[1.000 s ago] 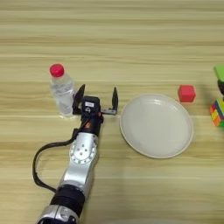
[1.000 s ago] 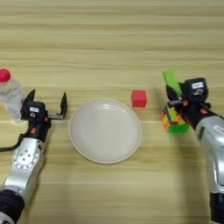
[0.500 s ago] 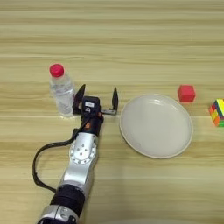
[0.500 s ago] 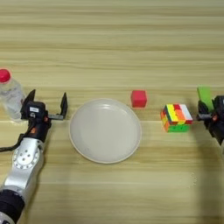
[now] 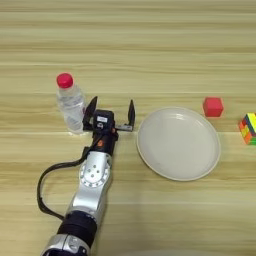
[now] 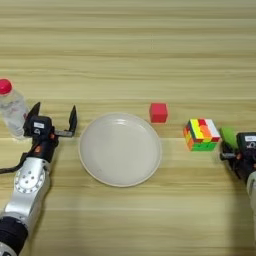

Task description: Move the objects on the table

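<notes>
Gaping wide, the left pincer (image 5: 111,111) is sitting with the bottle (image 5: 70,104) just to its left, plate (image 5: 178,142) right.

My left arm enters from the lower left and runs up and slightly rightward across the table, a silver forearm with a black cuff near the bottom edge and a black cable looping off its left side. My left gripper (image 5: 110,111) sits at its far end, wrist level, the two black fingers (image 5: 90,109) pointing away from me and spread wide apart with nothing between them. My right arm shows only in the right eye view, at the right edge. My right gripper (image 6: 233,144) is there, low on the table, pinching a flat green piece (image 6: 227,135) at its tip.
</notes>
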`<control>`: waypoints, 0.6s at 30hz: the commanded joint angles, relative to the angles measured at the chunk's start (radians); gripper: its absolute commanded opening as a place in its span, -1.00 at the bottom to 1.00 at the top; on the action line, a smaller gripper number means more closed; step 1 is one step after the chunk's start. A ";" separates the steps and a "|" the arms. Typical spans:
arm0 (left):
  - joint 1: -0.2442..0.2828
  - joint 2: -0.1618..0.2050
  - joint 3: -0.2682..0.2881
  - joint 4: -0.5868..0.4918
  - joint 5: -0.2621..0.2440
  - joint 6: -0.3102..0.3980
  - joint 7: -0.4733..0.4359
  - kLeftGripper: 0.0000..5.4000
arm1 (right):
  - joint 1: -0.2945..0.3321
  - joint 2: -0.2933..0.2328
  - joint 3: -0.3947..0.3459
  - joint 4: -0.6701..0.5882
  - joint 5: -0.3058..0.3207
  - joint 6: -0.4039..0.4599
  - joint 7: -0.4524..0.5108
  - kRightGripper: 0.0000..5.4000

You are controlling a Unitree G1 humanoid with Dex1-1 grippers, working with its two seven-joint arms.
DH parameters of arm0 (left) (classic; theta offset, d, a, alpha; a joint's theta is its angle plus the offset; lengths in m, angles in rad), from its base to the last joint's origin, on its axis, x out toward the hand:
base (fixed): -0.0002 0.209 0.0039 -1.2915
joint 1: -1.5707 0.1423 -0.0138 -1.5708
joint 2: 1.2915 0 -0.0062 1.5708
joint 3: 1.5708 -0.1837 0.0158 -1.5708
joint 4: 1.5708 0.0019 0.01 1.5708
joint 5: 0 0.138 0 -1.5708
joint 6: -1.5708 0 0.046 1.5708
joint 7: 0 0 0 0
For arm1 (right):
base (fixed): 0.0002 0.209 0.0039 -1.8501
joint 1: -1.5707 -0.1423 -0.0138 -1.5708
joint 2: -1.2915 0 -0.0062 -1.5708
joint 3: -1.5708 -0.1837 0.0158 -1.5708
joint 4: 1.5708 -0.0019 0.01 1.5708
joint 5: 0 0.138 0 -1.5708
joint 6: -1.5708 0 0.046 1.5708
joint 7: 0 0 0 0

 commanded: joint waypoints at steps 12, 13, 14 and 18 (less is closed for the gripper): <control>-0.014 -0.019 0.004 0.008 0.005 -0.001 -0.003 1.00 | -0.010 0.004 0.007 -0.036 0.018 -0.037 -0.014 -0.01; -0.014 -0.019 0.003 0.008 0.005 -0.001 -0.003 1.00 | -0.009 0.004 0.003 -0.043 0.018 -0.038 -0.020 0.02; -0.014 -0.019 0.003 0.009 0.005 -0.001 -0.004 1.00 | -0.009 0.003 0.000 -0.049 0.017 -0.040 -0.027 0.04; -0.012 -0.021 0.001 0.010 0.006 -0.001 -0.003 1.00 | -0.006 0.001 -0.017 -0.073 0.022 -0.040 -0.052 0.19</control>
